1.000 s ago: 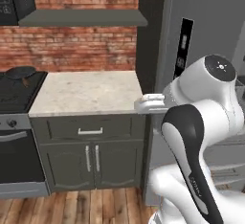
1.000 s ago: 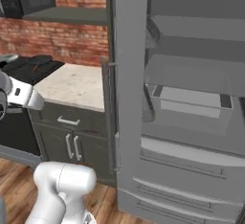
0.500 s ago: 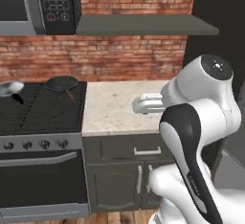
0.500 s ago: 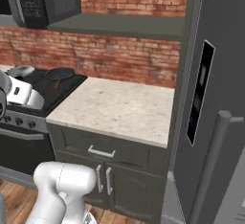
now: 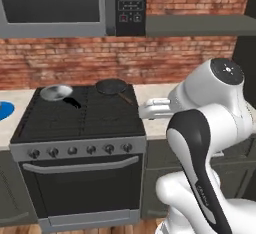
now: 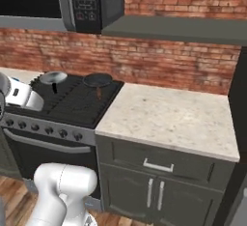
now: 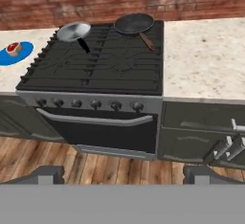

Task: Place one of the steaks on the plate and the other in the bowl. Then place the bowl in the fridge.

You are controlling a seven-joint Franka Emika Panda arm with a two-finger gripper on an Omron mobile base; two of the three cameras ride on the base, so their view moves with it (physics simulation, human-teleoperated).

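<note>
The bright blue plate (image 7: pixel 15 53) lies on the counter left of the stove, with one red steak (image 7: pixel 13 48) on it. In the left base view only the plate's edge (image 5: pixel 3 110) shows at the far left. My gripper (image 7: pixel 123 175) is open, its fingertips wide apart with nothing between them, and it looks down at the stove front from some distance. In the left base view the gripper (image 5: pixel 143 110) hangs over the stove's right edge, pointing left. The second steak, the bowl and the fridge are out of view.
A black stove (image 5: pixel 75 118) carries a light grey pan (image 5: pixel 56 92) and a dark pan (image 5: pixel 111 86) at its back. A microwave (image 5: pixel 60 0) hangs above. A pale stone counter (image 6: pixel 169 116) over dark cabinets lies right of the stove.
The base has driven left: the whole scene slid right, the fridge left the pictures, and the stove and blue plate came in. The arm's pose looks unchanged.
</note>
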